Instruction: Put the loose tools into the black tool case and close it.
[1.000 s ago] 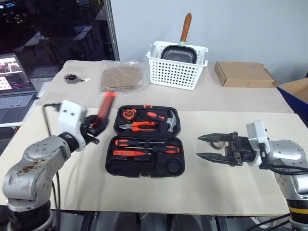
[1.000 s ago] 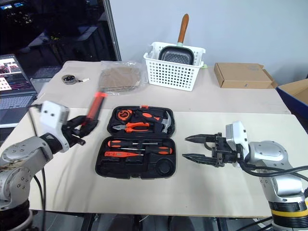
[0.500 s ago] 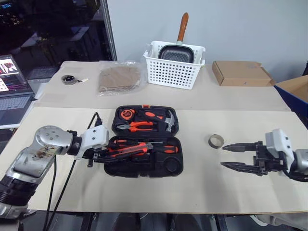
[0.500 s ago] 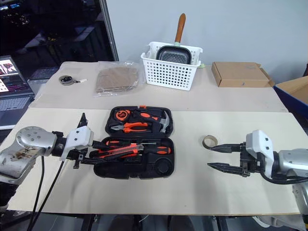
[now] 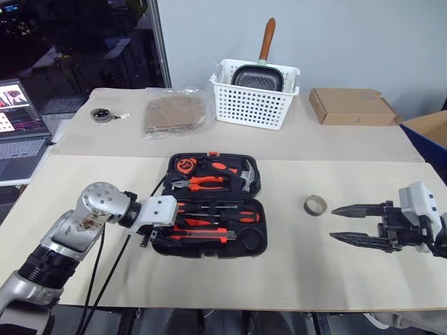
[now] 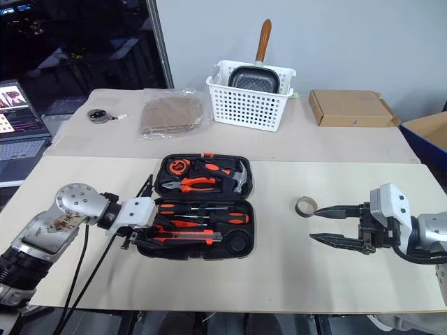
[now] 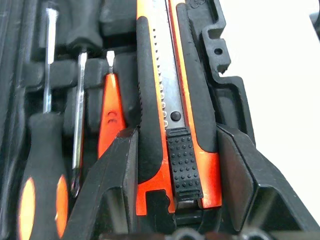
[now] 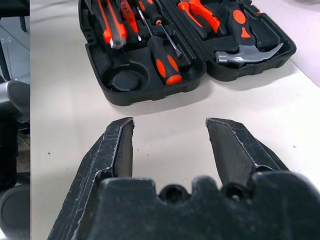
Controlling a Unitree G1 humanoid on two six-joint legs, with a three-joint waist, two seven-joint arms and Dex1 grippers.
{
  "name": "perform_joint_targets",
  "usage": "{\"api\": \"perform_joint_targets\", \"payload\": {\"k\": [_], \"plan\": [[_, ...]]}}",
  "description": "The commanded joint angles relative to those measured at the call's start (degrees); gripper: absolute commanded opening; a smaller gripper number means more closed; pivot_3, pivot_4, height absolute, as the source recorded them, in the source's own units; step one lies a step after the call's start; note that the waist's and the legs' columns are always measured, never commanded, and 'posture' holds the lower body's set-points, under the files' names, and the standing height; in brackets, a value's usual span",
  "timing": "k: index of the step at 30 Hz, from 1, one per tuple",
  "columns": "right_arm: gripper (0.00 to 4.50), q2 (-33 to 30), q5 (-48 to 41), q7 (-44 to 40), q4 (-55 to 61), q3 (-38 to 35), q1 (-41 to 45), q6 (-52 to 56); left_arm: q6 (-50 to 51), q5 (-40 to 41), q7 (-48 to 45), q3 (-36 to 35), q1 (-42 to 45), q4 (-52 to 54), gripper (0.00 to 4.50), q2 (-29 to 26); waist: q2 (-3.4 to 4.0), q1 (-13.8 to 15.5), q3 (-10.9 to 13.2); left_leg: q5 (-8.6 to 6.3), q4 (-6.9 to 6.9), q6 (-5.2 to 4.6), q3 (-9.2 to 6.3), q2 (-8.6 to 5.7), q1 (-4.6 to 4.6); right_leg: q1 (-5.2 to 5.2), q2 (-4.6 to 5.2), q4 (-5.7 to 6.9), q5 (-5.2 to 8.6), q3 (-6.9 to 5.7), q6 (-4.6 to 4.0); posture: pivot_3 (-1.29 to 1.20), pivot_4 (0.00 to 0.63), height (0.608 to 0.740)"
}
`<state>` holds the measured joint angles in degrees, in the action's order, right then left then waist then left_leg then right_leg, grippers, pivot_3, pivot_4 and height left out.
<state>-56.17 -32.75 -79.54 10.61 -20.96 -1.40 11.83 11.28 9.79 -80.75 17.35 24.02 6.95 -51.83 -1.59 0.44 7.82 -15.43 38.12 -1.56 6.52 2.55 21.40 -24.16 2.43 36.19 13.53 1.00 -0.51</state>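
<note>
The black tool case [image 5: 260, 187] lies open in the middle of the table. My left gripper [image 7: 175, 132] is shut on the orange-and-black utility knife [image 5: 202, 237], which rests low over the near half's front slot. In that half lie two orange-and-black screwdrivers [image 5: 223, 217] and the slim red tester screwdriver [image 7: 111, 115]. The small greyish tape roll [image 5: 316, 204] sits on the table to the right of the case. My right gripper [image 5: 336, 223] hovers open just beyond the roll, pointing toward the case [image 8: 185, 75], with nothing between its fingers [image 8: 117, 145].
Pliers [image 5: 199, 182] and a hammer [image 5: 246, 176] fill the case's far half. At the back stand a white basket [image 5: 255, 105] with a pan, a cardboard box [image 5: 355, 107] and a plastic bag [image 5: 177, 112]. A laptop [image 5: 17, 132] sits at far left.
My left gripper swung the utility knife from upright beside the case down into the near half. My right gripper drew back to the right, uncovering the tape roll.
</note>
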Motion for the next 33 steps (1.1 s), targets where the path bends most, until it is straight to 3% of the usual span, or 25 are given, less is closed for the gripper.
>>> {"api": "perform_joint_targets", "payload": {"k": [1,19,21,26,30,33], "plan": [[2.69,-0.5,-0.6,0.6,1.6,-1.2,0.4,0.0,-1.6,-3.7,1.2,1.7,-0.1,0.6,1.78,0.4,0.01,0.1,0.0,0.0,0.0,0.0,-0.01,0.0,0.0,0.01,0.0,0.0,0.0,-0.01,0.0,0.0,0.15,0.74],[2.69,0.0,-1.0,1.4,2.9,-0.3,0.8,1.0,3.3,-3.2,1.9,-0.3,-5.2,7.1,1.78,-2.6,0.14,-0.4,-0.1,-0.06,0.15,-0.1,-0.01,0.06,-0.03,0.07,-0.02,0.03,-0.01,0.01,0.03,0.0,0.15,0.74],[2.69,0.1,-1.1,1.3,2.8,0.1,1.3,1.1,4.0,-2.8,1.7,-0.8,-5.7,7.3,2.78,-3.0,0.14,-0.5,-0.1,-0.07,0.16,-0.13,0.01,0.05,-0.03,0.07,-0.01,0.02,-0.01,0.02,0.04,0.0,0.15,0.74],[2.69,0.8,-1.8,1.8,3.6,0.1,1.5,1.4,6.1,2.8,4.9,-7.9,-6.5,9.9,4.26,-1.2,0.14,-0.6,-0.1,-0.09,0.15,-0.15,0.02,0.05,-0.03,0.06,-0.01,0.01,0.0,0.04,0.04,0.0,0.15,0.74],[2.69,2.4,-3.7,3.4,4.7,0.0,2.5,2.7,14.9,13.9,9.2,-16.3,-8.5,14.4,4.26,2.2,0.12,-0.5,-0.1,-0.09,0.16,-0.15,0.03,0.05,0.02,0.02,0.03,0.03,0.0,0.03,0.05,0.0,0.15,0.74],[2.69,3.0,-4.3,4.2,5.3,0.9,3.8,3.4,16.5,17.7,11.3,-16.9,-12.5,18.5,3.61,5.0,0.21,-0.6,-0.1,-0.09,0.24,-0.15,0.0,0.05,-0.01,0.06,0.08,0.11,-0.01,0.03,0.06,0.0,0.15,0.74]]}}
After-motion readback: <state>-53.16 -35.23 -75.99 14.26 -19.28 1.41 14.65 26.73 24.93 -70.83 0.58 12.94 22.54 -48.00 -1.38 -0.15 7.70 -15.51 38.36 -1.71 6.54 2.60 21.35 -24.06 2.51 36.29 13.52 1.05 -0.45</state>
